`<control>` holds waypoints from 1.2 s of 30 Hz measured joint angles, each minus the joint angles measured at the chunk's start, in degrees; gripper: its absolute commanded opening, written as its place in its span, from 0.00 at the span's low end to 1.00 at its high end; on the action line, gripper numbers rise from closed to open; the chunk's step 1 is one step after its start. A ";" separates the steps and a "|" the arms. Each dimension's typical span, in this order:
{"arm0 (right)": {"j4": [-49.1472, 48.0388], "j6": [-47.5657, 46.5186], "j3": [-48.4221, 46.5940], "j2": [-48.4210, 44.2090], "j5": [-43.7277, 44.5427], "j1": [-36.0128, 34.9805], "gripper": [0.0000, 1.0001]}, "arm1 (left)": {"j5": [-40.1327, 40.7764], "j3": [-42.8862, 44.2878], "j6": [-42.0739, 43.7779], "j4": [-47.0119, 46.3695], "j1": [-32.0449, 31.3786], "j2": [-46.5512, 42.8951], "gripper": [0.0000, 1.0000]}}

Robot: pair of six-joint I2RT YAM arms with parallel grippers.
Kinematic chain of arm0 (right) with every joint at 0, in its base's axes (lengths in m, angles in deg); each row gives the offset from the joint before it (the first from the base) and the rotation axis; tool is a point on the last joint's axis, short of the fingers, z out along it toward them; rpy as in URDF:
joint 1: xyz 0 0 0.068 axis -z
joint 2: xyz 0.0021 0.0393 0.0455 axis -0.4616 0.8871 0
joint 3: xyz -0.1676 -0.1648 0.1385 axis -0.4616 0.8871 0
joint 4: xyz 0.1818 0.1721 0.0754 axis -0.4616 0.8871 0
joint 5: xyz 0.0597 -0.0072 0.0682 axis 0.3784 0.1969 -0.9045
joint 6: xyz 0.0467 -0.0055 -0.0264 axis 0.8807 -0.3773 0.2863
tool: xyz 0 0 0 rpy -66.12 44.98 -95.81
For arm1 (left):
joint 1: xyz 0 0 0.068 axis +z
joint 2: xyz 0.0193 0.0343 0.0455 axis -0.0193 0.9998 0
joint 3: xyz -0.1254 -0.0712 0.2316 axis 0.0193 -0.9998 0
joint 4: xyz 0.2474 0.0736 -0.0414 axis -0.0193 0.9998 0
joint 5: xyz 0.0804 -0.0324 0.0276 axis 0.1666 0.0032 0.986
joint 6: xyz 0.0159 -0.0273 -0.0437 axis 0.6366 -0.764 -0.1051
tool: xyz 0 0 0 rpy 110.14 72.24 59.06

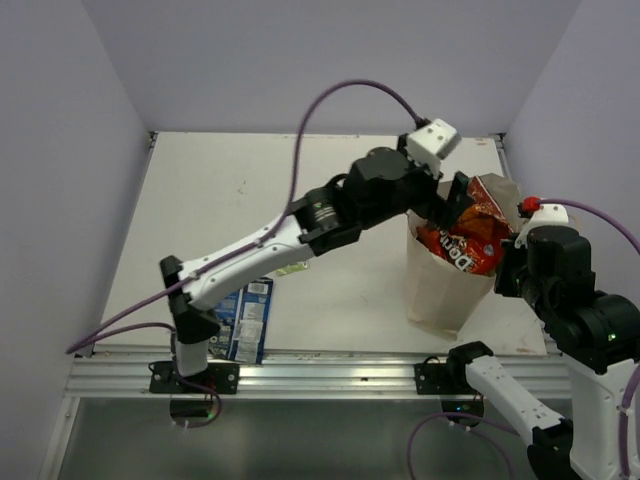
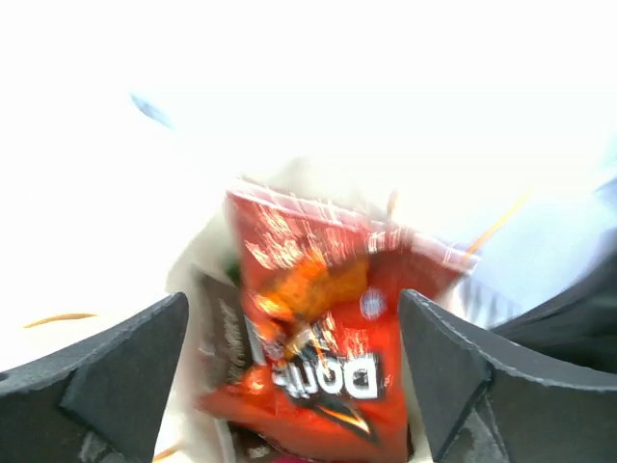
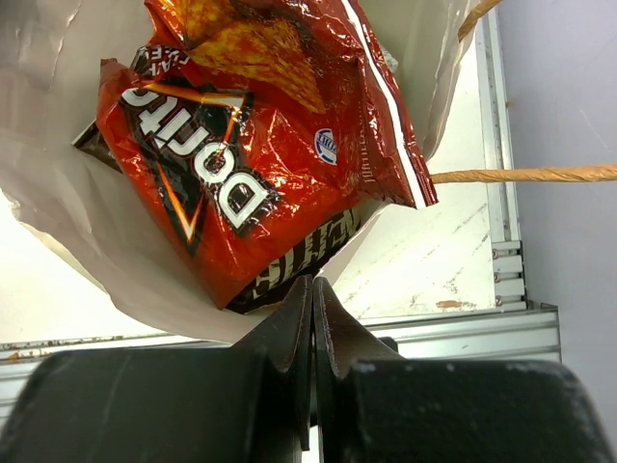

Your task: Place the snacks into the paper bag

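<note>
One packet half in: the red Doritos packet (image 3: pixel 241 164) stands proud of the paper bag (image 1: pixel 440 295) mouth, not yet seated.

Left gripper (image 2: pixel 294 362) hangs just above the bag mouth, fingers spread wide with nothing pinched. The Doritos packet lies below it, on a brown packet (image 3: pixel 289 270) inside the bag, its top edge above the rim. Right gripper (image 3: pixel 313 289) is at the bag's right rim, fingers pressed together, apparently nipping the paper wall; the contact is partly hidden. A blue packet (image 1: pixel 245 315) lies on the table (image 1: pixel 200 200) well left of the bag. Judgement: hold the right pinch firm so the mouth gapes. Push the Doritos down on its flat face, straight into the bag. Go gently, since the bag looks liable to tip or crumple.
</note>
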 measured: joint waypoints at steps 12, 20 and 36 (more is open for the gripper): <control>0.00 0.00 0.00 0.02 0.00 -0.42 0.00 | 31.85 -43.98 -13.25 4.52 13.64 -44.17 1.00; 0.00 -0.04 0.00 0.09 -0.09 -0.79 0.00 | 29.68 -71.63 -32.13 25.20 13.20 -45.00 1.00; -0.07 -0.04 0.00 0.07 -1.53 -1.01 0.00 | 24.39 -95.41 -46.93 19.93 13.27 -49.79 1.00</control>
